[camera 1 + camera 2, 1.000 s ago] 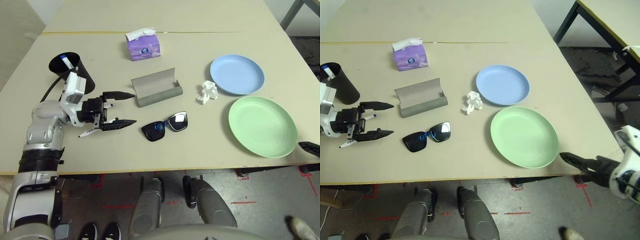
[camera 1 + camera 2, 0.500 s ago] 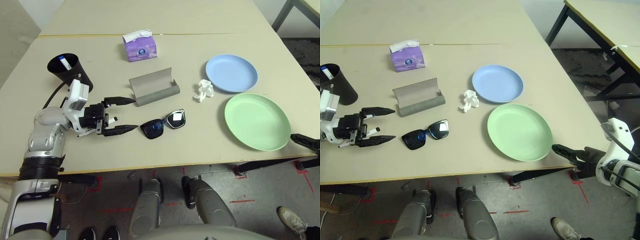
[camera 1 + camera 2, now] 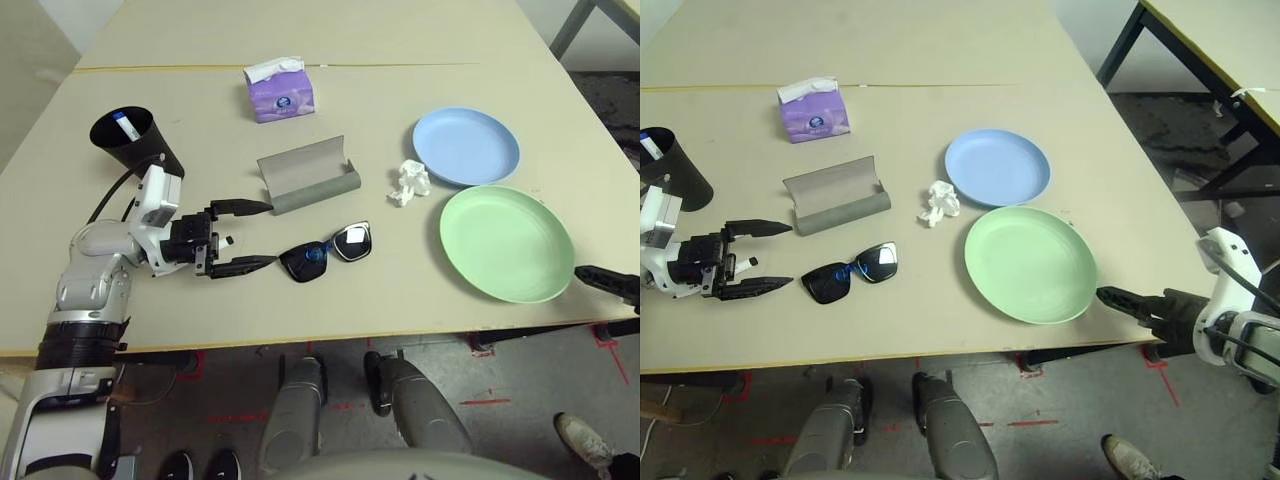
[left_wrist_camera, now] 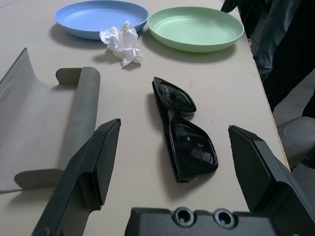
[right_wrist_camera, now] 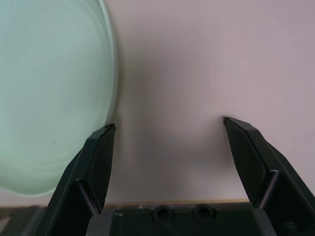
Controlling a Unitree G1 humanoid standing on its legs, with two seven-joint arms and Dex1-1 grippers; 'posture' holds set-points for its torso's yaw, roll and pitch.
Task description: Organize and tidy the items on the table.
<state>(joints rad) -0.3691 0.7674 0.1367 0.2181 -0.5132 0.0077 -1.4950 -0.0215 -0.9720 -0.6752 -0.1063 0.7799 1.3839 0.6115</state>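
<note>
On the table (image 3: 330,300), far left, a black cup (image 3: 135,140) stands upright with a blue-capped pen (image 3: 123,123) in it. The left gripper (image 3: 243,236) hangs spread wide and empty, its tips pointing at the sunglasses (image 3: 328,251). Behind those lies the opened grey case (image 3: 305,176), nothing inside. Farther back stands a purple tissue box (image 3: 281,93); its label is too small to read. A crumpled tissue (image 3: 409,183) sits beside the blue plate (image 3: 466,147), which touches the green plate (image 3: 506,243); both are bare. The right gripper (image 3: 1127,299) gapes empty at the green plate's rim.
</note>
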